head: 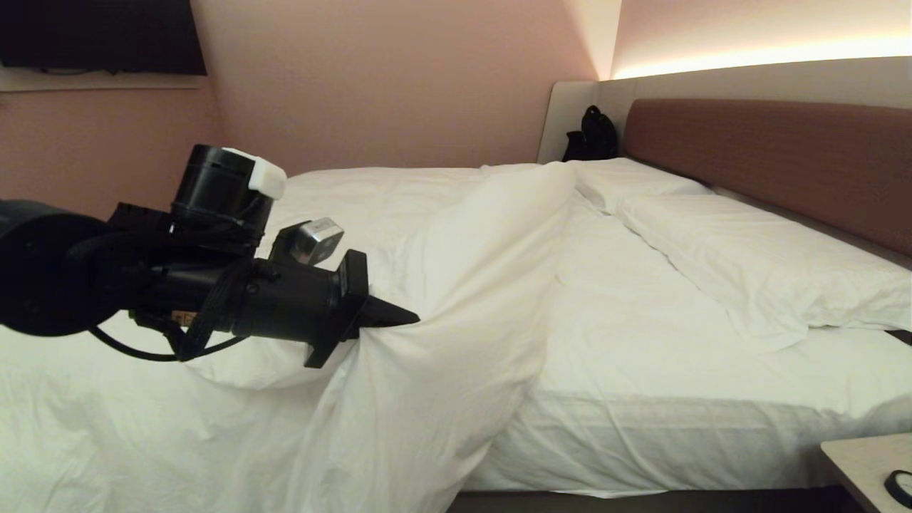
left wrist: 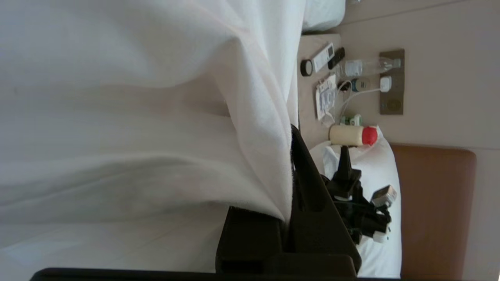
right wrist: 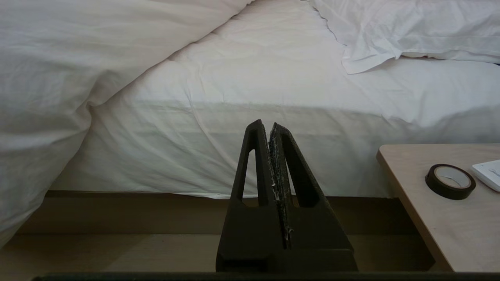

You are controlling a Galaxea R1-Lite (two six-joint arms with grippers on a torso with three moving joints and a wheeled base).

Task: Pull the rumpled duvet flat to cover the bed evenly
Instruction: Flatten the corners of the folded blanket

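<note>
head view: left pincer [head: 410,317] clamping duvet [head: 456,285]

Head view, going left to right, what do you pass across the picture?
Left tool shut on the duvet → bare sheet of the bed → pillows → bedside table with tape roll.

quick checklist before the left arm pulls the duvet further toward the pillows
1. Left end effector shut on the duvet: ok.
2. Fabric caught between its fingers: ok.
3. Duvet flat and covering the bed: not ok, bunched, sheet bare by the pillows.
4. Right end effector shut, empty, low beside the bed: ok.
5. Nightstand clear of the hanging duvet: ok.
6. Duvet's far edge free: cannot tell.
</note>
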